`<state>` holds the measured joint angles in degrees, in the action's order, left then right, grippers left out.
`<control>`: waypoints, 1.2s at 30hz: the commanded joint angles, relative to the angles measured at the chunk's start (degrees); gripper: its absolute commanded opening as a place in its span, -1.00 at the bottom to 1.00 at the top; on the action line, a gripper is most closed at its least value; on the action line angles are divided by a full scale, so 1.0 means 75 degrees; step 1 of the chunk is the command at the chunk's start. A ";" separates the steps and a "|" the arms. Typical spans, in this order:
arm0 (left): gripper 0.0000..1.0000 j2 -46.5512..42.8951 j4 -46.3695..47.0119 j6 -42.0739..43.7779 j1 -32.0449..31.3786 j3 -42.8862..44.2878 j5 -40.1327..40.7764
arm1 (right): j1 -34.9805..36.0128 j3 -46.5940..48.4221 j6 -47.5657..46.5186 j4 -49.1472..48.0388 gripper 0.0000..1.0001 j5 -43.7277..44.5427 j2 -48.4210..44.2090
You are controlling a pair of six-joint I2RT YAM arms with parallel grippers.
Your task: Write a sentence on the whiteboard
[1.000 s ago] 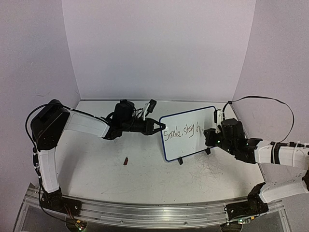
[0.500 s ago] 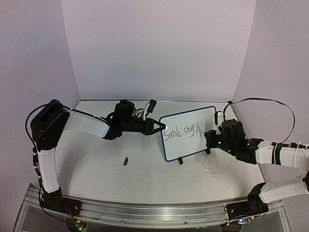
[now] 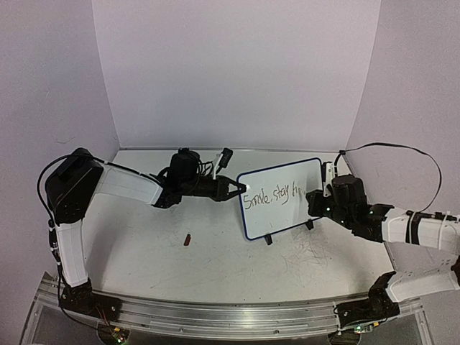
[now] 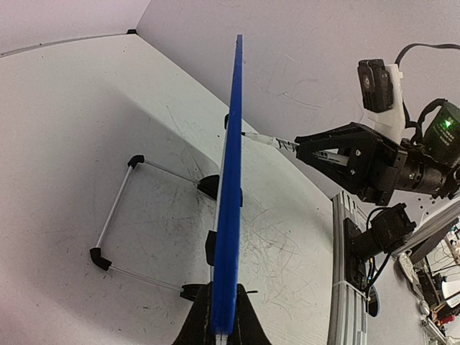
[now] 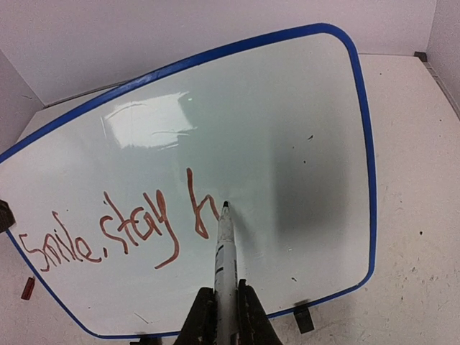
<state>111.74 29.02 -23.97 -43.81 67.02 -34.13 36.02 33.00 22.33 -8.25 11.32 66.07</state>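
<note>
Left claw (image 3: 236, 188) is pinched tight on the left edge of the whiteboard (image 3: 286, 218), its jaws closed over the thin blue frame. The left wrist view sees the board edge-on, so only the blue rim shows there and the writing is hidden. The finger bases run off the bottom of that shot. Behind the board, the wire stand (image 4: 115, 215) and black feet (image 4: 209, 186) rest on the table (image 3: 144, 259).

The whiteboard stands tilted at mid-table, between the two claws. A small dark red object (image 3: 187, 239) lies well to its left on the tabletop.

The sentence (image 5: 108, 233) reads "Smile, stay h" so far, in reddish-brown strokes along the lower left of the board.

Right claw (image 5: 222, 310) is closed on a white marker (image 5: 224, 251), with its tip touching the board just right of the "h". There is dark print on the marker barrel, too small to read. From above, the marker can barely be made out in front of that claw. Faint scribbles (image 3: 309, 251) mark the table below it.
</note>
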 commanded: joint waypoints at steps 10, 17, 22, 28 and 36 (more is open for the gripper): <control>-1.00 -0.0300 -0.0285 0.0031 0.0043 -0.0058 0.0002 | -0.0051 0.0304 -0.0211 -0.0459 -1.00 0.0170 0.0282; -1.00 -0.0288 -0.0283 0.0031 0.0046 -0.0055 -0.0020 | -0.0044 0.0004 -0.0048 -0.0180 -1.00 0.0068 0.0127; -1.00 -0.0264 -0.0283 0.0034 0.0041 -0.0030 -0.0040 | -0.0049 -0.0168 0.0091 -0.0031 -1.00 0.0048 0.0052; -1.00 -0.0254 -0.0285 0.0019 0.0041 -0.0011 -0.0054 | -0.0050 -0.0169 0.0117 0.0058 -1.00 0.0228 0.0044; -1.00 -0.0260 -0.0284 0.0006 0.0041 -0.0004 -0.0054 | -0.0053 -0.0060 0.0050 -0.0144 -1.00 0.0569 0.0048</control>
<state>111.72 29.02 -23.99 -43.81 67.02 -34.15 35.92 32.03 22.63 -8.14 12.76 66.94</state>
